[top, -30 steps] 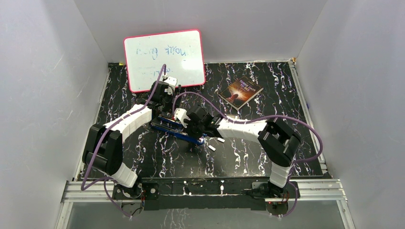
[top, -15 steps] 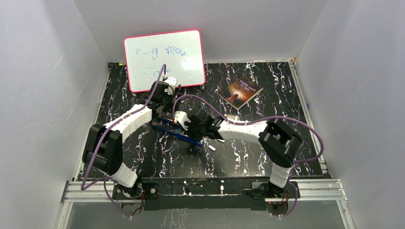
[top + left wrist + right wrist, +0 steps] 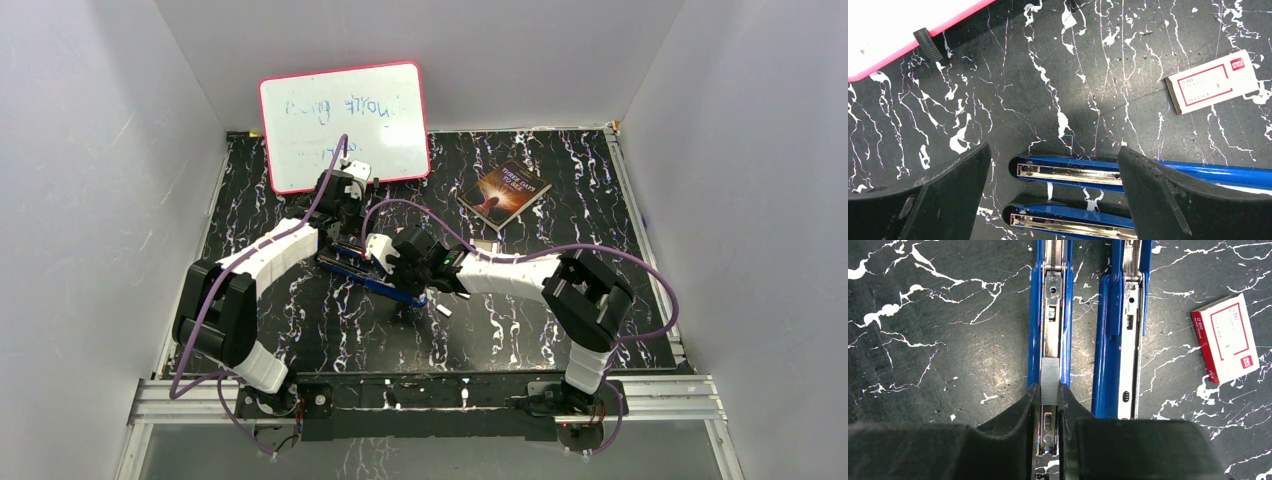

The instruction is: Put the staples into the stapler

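Black marbled surface (image 3: 500, 340) | right fingers (image 3: 1025, 410) pinch staples (image 3: 1049, 380), holding still; strip now lined over open stapler (image 3: 1034, 340) channel, likely ready to seat | blue walls hug strip closely | left fingers (image 3: 948, 190) spread wide astride stapler's end | staple box (image 3: 1213, 82) well apart

A black tabletop (image 3: 560, 330) veined in white carries 2 long blue staplers (image 3: 1105, 340), opened and lying side by side near the middle. A small white box (image 3: 1226, 337) with a red-bordered label lies flat close beside them, not touching. A paperback book (image 3: 505, 192) lies toward the far right. A pink-framed whiteboard (image 3: 345, 125) stands at the far left, faintly scribbled. 1 small white scrap (image 3: 443, 311) lies nearer the front.
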You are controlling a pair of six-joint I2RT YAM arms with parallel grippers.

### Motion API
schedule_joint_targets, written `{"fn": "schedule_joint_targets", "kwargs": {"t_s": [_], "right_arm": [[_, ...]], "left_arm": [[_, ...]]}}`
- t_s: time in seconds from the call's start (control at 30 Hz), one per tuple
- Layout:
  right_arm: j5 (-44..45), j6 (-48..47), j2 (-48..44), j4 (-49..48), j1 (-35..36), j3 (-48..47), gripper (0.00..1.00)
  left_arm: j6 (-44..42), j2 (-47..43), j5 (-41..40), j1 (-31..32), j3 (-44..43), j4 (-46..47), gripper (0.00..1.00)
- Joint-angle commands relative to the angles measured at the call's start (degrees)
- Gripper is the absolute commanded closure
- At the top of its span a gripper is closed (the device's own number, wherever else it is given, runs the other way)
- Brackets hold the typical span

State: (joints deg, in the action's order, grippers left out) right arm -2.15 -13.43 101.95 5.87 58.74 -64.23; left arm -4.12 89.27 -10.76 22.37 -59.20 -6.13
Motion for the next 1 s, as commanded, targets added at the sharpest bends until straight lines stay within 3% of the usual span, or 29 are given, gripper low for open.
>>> {"fn": "schedule_joint_targets", "kwargs": {"t_s": [0.0,0.23,0.57,0.7,0.87,0.97], "right_arm": [[-1.7,0.9,0.1,0.2,0.4,-0.3,0.90],[-2.4,1.6,-1.7,-1.1,0.5,0.4,0.73],[-1.2,2.7,-5.7,-3.7,0.4,1.9,0.57],[-0.8,3.9,-7.6,-7.1,0.2,3.4,0.56],[-0.9,5.7,-5.9,-9.6,-0.7,2.2,0.67],[-1.4,5.5,-3.7,-9.7,-1.2,0.8,0.69]], "left_arm": [[-0.7,-0.8,-0.8,0.2,-0.6,-0.6,0.02],[-0.7,-1.1,-0.8,0.2,-0.6,-0.5,0.02],[-0.7,-1.2,-0.8,0.2,-0.6,-0.6,0.02],[-0.8,-1.2,-0.8,0.2,-0.6,-0.6,0.02],[-0.7,-1.2,-0.8,0.2,-0.6,-0.6,0.02],[-0.7,-1.2,-0.7,0.2,-0.6,-0.6,0.02]]}}
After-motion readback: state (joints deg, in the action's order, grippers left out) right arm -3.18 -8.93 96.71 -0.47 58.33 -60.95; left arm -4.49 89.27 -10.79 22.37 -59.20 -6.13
